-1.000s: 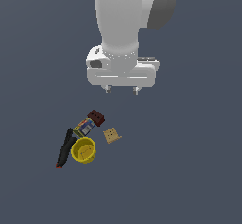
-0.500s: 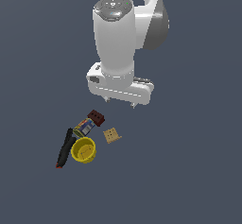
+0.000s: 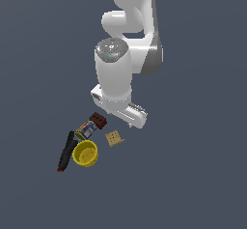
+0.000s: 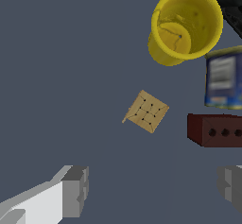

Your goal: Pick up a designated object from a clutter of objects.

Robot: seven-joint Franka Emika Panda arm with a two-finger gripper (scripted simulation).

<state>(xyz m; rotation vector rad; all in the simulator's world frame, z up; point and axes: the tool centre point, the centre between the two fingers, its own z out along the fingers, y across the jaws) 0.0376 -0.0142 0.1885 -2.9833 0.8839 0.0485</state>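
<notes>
A plain, matte slate-grey desk [image 3: 193,175] fills both views, unmarked and evenly lit; no walls or room features show. On it the small flat tan square block with dark dots [image 4: 147,110] lies alone, just beside the yellow plastic bowl [image 4: 185,24], the dark red-brown block [image 4: 215,130] and the colourful small box [image 4: 223,78]. A black stick with a red tip [image 3: 64,151] borders the bowl. The white end effector [image 4: 153,190] hangs above, fingers [image 4: 75,191] spread wide, holding nothing.
</notes>
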